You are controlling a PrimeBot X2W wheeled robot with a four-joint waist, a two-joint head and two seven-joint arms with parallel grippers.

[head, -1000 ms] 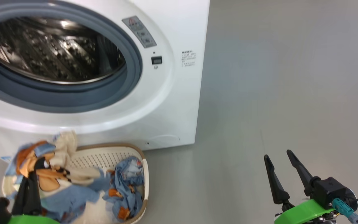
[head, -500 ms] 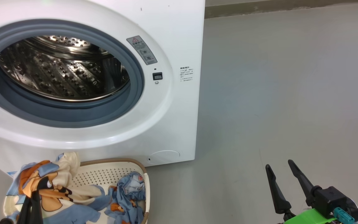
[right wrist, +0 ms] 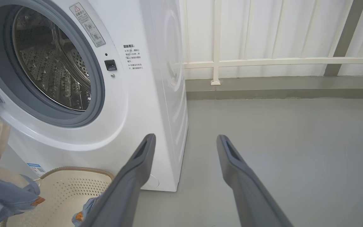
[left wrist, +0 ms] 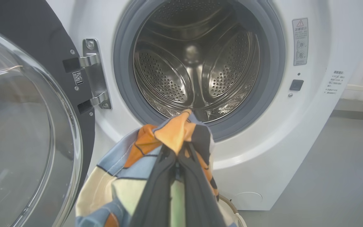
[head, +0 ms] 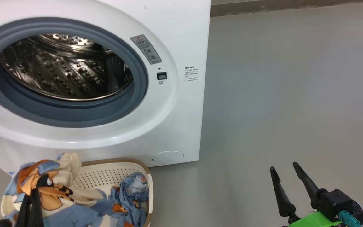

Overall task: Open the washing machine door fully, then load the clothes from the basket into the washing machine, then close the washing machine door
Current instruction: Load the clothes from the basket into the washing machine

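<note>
Washing machine (head: pixel 181 119) with its steel drum (head: pixel 61 69) exposed and the washing machine door (left wrist: pixel 27 126) open at the left. The basket (head: pixel 112 171) stands on the floor (head: pixel 279 94) just before the machine and holds the clothes (head: pixel 131 195). The left end effector (left wrist: pixel 177 154) is clamped on one piece, below the drum mouth. The right end effector (head: pixel 284 167) is spread apart and empty.

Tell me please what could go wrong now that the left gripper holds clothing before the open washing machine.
1. The cloth hangs far below the shut left gripper, down to the basket; its tail may catch the rim or drag out the second piece.
2. The hanging part may land on the grey gasket rather than inside the drum.
3. The open door stands near this arm; a swing could hit it.
</note>
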